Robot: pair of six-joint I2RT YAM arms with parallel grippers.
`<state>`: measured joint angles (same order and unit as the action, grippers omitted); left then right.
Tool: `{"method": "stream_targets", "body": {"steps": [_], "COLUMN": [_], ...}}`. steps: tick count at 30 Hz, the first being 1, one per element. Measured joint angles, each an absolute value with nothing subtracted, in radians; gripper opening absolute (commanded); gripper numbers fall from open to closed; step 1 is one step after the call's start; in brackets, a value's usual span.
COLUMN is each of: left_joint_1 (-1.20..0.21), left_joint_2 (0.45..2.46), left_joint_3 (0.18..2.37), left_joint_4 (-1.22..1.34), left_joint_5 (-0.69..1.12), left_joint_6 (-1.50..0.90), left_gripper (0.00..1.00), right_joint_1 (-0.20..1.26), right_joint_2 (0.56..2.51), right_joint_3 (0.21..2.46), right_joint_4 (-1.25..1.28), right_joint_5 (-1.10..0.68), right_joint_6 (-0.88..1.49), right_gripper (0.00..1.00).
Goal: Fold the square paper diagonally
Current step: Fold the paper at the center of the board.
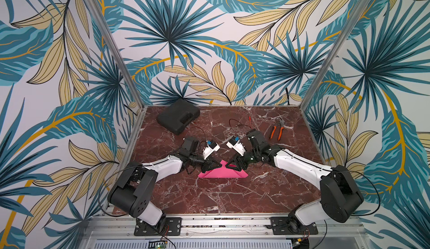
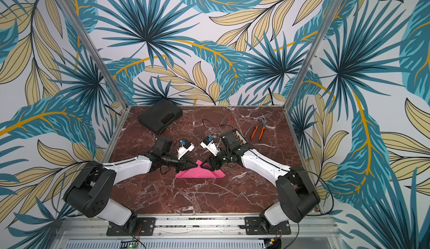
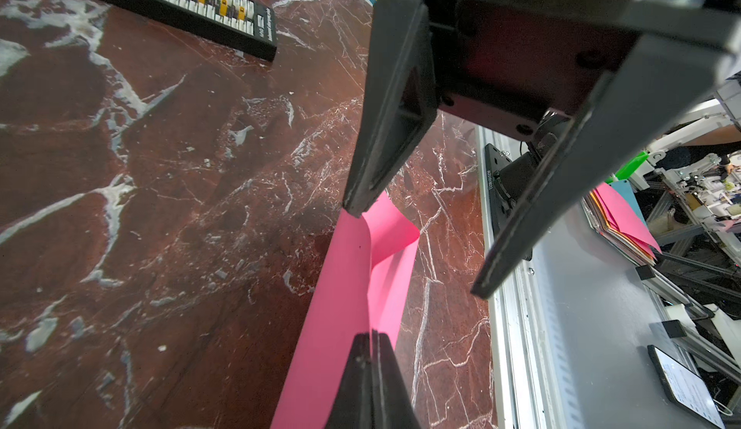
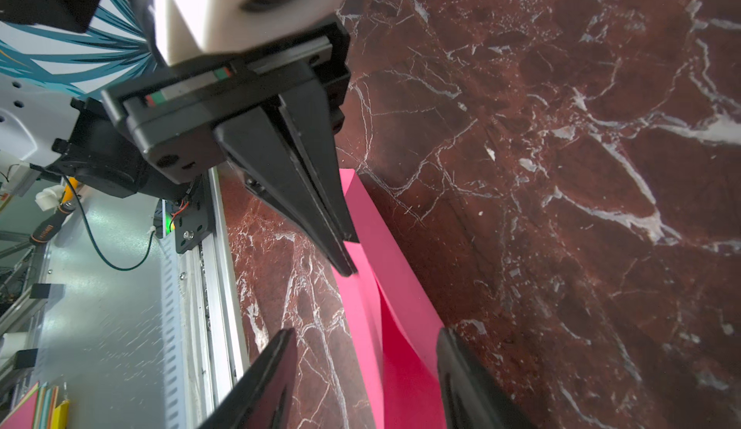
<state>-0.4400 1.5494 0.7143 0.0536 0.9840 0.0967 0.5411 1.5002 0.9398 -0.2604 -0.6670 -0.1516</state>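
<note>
Marble, red-brown with white veins, runs right across the tabletop, and everything sits on it. Well beyond the left gripper, out toward the back wall, a black case lies flat. Directly under both sets of fingertips is the square paper, bright pink and doubled over into a low triangle. Its long straight edge is on the near side of the fingers and its peak pokes up between the two grippers. The wrist views show the top layer bowing up rather than lying flat. Well past the right gripper, toward the far corner, orange-handled pliers rest on the stone, apart from everything else. Now the fingers themselves. The left pair is pressed tight together, with no gap showing, and the tips are down on the pink sheet. Whether a layer is nipped between them I cannot tell. The right pair stands spread about halfway, gripping nothing — one tip touches the raised pink flap and the other hangs clear over bare marble.
</note>
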Motion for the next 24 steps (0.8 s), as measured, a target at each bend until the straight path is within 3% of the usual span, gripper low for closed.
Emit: {"method": "stream_targets", "body": {"steps": [8, 14, 18, 24], "left_joint_1": [-0.443, -0.444, -0.444, -0.445], "left_joint_2": [1.534, 1.529, 1.528, 1.522], "left_joint_3": [0.692, 0.692, 0.692, 0.693], "left_joint_4": [0.122, 0.157, 0.168, 0.168], "left_joint_5": [1.018, 1.037, 1.042, 1.047], "left_joint_6": [0.071, 0.055, 0.052, 0.051], "left_gripper": [0.0, 0.0, 0.0, 0.0], "right_joint_1": [0.542, 0.542, 0.542, 0.542], "right_joint_2": [1.501, 1.528, 1.542, 1.542], "right_joint_3": [0.94, 0.971, 0.988, 0.989], "right_joint_4": [-0.21, -0.237, -0.26, -0.293], "right_joint_5": [-0.71, -0.738, -0.746, -0.749], "right_joint_6": [-0.263, -0.306, -0.319, -0.343], "right_gripper": [0.57, 0.34, 0.26, 0.03]}}
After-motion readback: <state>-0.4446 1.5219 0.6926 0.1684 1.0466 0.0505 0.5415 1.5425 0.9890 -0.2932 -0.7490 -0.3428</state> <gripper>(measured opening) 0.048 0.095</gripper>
